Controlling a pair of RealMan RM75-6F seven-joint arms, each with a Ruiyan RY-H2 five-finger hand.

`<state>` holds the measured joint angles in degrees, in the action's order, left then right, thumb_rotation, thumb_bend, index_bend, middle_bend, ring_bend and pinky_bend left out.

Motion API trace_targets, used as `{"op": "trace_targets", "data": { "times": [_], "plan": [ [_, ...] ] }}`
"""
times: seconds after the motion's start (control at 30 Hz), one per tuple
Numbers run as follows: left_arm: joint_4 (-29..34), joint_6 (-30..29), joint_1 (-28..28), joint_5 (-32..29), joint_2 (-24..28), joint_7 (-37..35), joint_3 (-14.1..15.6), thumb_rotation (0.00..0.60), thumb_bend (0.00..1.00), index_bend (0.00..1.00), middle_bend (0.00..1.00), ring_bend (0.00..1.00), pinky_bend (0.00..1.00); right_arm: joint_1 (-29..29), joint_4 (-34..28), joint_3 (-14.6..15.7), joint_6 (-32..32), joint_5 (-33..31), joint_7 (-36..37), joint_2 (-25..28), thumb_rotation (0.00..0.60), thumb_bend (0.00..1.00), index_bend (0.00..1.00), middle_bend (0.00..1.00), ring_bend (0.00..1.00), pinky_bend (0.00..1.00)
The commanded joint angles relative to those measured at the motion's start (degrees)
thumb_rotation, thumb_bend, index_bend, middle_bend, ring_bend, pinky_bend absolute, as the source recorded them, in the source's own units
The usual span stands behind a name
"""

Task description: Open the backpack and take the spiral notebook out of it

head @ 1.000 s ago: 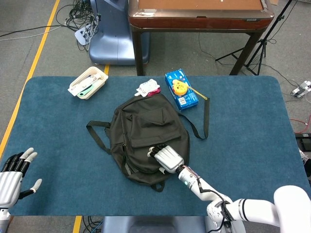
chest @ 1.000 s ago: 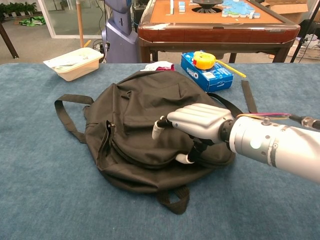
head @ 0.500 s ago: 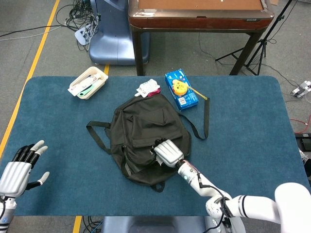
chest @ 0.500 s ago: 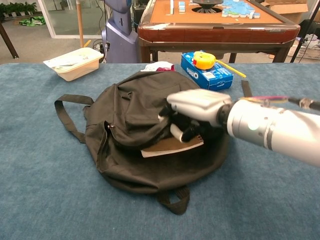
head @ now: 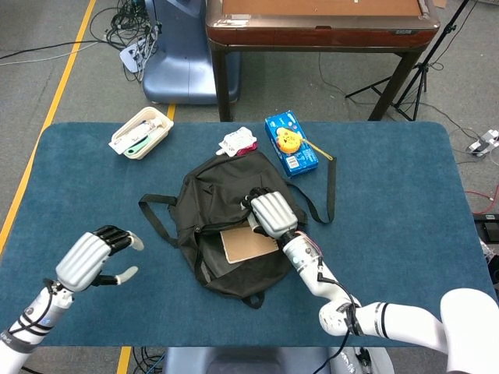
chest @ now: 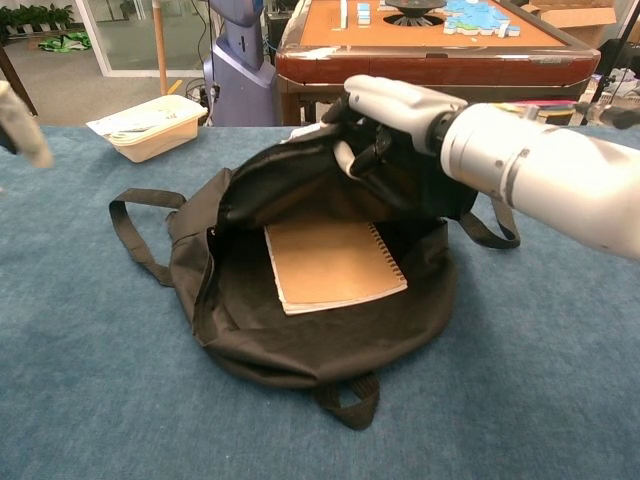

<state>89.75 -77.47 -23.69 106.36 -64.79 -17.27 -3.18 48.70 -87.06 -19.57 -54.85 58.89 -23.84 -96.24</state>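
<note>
The black backpack lies flat in the middle of the blue table with its front flap raised. My right hand grips that flap and holds it up and back. Inside the opened pocket lies the brown spiral notebook, cover up, its wire spine along the right edge. My left hand hovers over the table to the left of the backpack, holding nothing, fingers loosely bent. In the chest view the left hand shows only as a blur at the left edge.
A blue box with a yellow tape measure on it lies behind the backpack. A white tray stands at the back left, a small packet beside the bag's top. Straps trail left and right. A brown table stands beyond.
My right hand has lifted the backpack's flap up and back, uncovering the whole notebook. My left hand has moved in from the left edge toward the backpack.
</note>
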Motion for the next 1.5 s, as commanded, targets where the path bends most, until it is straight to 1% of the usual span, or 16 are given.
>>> {"op": "trace_targets", "data": {
  "times": [0.03, 0.17, 0.33, 0.5, 0.6, 0.83, 1.0, 1.13, 1.4, 1.5],
  "plan": [
    [-1.75, 2.27, -5.61, 4.6, -2.87, -4.63, 0.28, 0.6, 0.25, 0.45, 0.46, 0.42, 0.38, 0.67, 0.78, -1.39, -1.92, -1.9, -0.25, -1.3, 0.6, 0.72, 0.7, 0.48, 0.24, 0.28],
    [-3.88, 4.33, -10.45, 7.25, -6.21, -6.71, 0.36, 0.6, 0.25, 0.45, 0.46, 0.42, 0.38, 1.67, 1.86, -3.02, -3.18, -4.31, -0.59, -2.55, 0.6, 0.72, 0.7, 0.48, 0.24, 0.28],
    [-7.61, 7.95, -16.05, 9.43, -10.7, -7.03, 0.88, 0.6, 0.25, 0.45, 0.46, 0.42, 0.38, 3.59, 1.83, -5.53, -2.2, -8.03, -0.27, -2.89, 0.6, 0.72, 0.7, 0.48, 0.24, 0.28],
    [-14.55, 10.13, -20.43, 9.19, -16.7, -7.9, 1.05, 0.6, 0.25, 0.42, 0.46, 0.42, 0.38, 5.58, 2.29, -7.45, -0.76, -11.89, 0.51, -3.11, 0.6, 0.72, 0.7, 0.48, 0.24, 0.28],
    [-19.99, 11.26, -22.75, 8.52, -20.58, -8.25, 1.27, 0.6, 0.25, 0.41, 0.44, 0.42, 0.38, 7.02, 2.83, -8.73, 0.85, -15.57, 1.09, -3.22, 0.6, 0.72, 0.7, 0.48, 0.24, 0.28],
    [-28.33, 13.89, -26.34, 6.48, -26.15, -9.4, 2.68, 0.6, 0.25, 0.35, 0.41, 0.39, 0.38, 9.68, 4.52, -10.36, 2.49, -20.25, 2.16, -3.16, 0.6, 0.72, 0.7, 0.48, 0.24, 0.28],
    [-33.63, 15.25, -27.94, 5.19, -29.37, -8.79, 3.76, 0.6, 0.25, 0.3, 0.35, 0.35, 0.37, 10.74, 5.73, -10.68, 3.93, -22.93, 3.58, -2.84, 0.6, 0.72, 0.7, 0.48, 0.24, 0.28],
    [-38.89, 15.66, -28.84, 4.6, -32.17, -7.52, 4.93, 0.6, 0.25, 0.25, 0.29, 0.3, 0.34, 11.31, 6.4, -10.06, 4.72, -24.04, 4.43, -2.58, 0.6, 0.72, 0.7, 0.48, 0.24, 0.28],
    [-48.22, 14.26, -29.5, 3.71, -36.7, -5.74, 6.75, 0.6, 0.25, 0.18, 0.2, 0.23, 0.29, 11.77, 7.4, -8.4, 5.65, -24.73, 5.86, -2.2, 0.6, 0.72, 0.7, 0.48, 0.24, 0.28],
    [-51.47, 13.41, -29.16, 2.99, -38.46, -5.55, 7.24, 0.6, 0.25, 0.13, 0.14, 0.18, 0.25, 11.82, 7.64, -7.98, 5.97, -24.95, 6.51, -1.94, 0.6, 0.72, 0.7, 0.48, 0.24, 0.28]
  ]
}}
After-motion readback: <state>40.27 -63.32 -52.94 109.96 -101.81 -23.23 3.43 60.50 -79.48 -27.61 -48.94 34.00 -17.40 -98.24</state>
